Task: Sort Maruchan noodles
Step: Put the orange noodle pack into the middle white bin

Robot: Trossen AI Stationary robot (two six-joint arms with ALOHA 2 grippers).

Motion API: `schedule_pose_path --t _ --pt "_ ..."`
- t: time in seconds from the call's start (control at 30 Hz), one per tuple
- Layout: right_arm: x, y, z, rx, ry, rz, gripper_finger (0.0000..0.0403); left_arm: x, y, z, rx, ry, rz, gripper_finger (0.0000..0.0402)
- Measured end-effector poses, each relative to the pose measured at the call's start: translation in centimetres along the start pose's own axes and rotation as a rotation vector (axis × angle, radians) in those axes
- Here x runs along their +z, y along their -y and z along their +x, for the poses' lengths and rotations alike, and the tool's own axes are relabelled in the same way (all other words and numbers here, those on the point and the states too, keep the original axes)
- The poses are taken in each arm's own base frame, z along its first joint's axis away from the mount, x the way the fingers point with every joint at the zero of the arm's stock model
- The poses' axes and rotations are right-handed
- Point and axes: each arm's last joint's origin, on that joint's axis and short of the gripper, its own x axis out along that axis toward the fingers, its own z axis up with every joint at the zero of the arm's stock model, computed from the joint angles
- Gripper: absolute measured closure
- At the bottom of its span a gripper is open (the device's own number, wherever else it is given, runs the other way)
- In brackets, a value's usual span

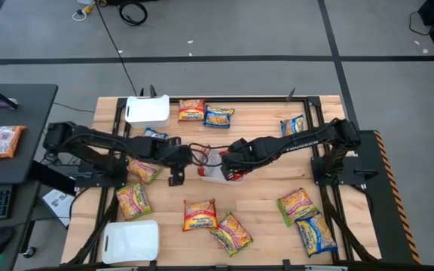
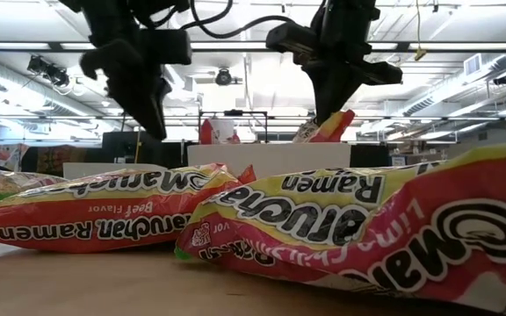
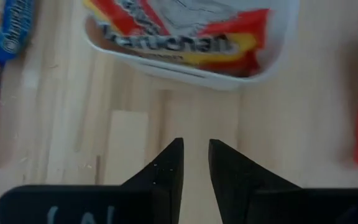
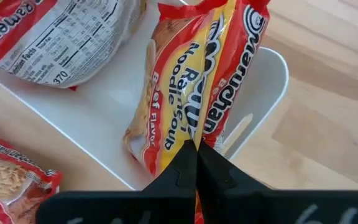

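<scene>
right gripper [image 4: 196, 163] clamped on beef packet [image 4: 191, 81] over white tray [image 4: 104, 99], to drop | left gripper [image 3: 195, 163] slightly apart, empty, beside tray

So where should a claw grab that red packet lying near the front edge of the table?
Probably the red packet is best taken from straight above, pinching one short crimped end: it lies flat on the wooden table, so only a thin edge offers a hold, and that end has open space around it.

In the high view the right gripper [image 1: 234, 167] covers most of the white tray [image 1: 211, 175] near the worktop's middle, so the packets inside cannot be counted. The low view cuts off the nearest ramen packet [image 2: 385, 224] at its right edge. In the left wrist view, that tray's packet [image 3: 185, 31] is blurred and runs past the top edge.
</scene>
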Motion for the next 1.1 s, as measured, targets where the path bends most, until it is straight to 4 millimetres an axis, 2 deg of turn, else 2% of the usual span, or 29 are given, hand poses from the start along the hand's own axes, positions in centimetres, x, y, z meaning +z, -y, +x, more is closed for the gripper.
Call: schedule_pose_path --t 0.13,0.27,0.47,0.67,0.8,0.93,1.1 --pt "0.0 0.5 0.0 -0.052 -0.008 0.080 0.0398 -1.3 -0.8 3.0 0.029 0.062 -0.057 0.0322" --pt "-0.3 1.5 -0.4 -0.160 -0.030 0.154 0.0398 -2.2 -0.8 5.6 -0.013 0.061 -0.116 0.0322" --pt "-0.5 2.3 -2.4 -0.278 -0.042 0.181 0.0399 -0.7 0.9 7.3 -0.142 0.153 -0.169 0.0322" --pt "-0.5 3.1 -2.6 -0.368 -0.035 0.165 0.0399 2.3 2.5 6.9 -0.191 0.278 -0.179 0.0322" --pt "-0.1 3.4 -2.2 -0.380 -0.036 0.119 0.0399 4.8 2.6 6.3 -0.190 0.326 -0.139 0.0322" --pt "0.3 3.8 -1.7 -0.403 -0.009 0.068 0.0399 6.3 2.0 5.2 -0.159 0.270 -0.058 0.0322" --pt "0.5 4.7 -0.6 -0.454 -0.032 0.046 0.0398 6.8 0.0 2.7 -0.039 0.123 0.079 0.0322"
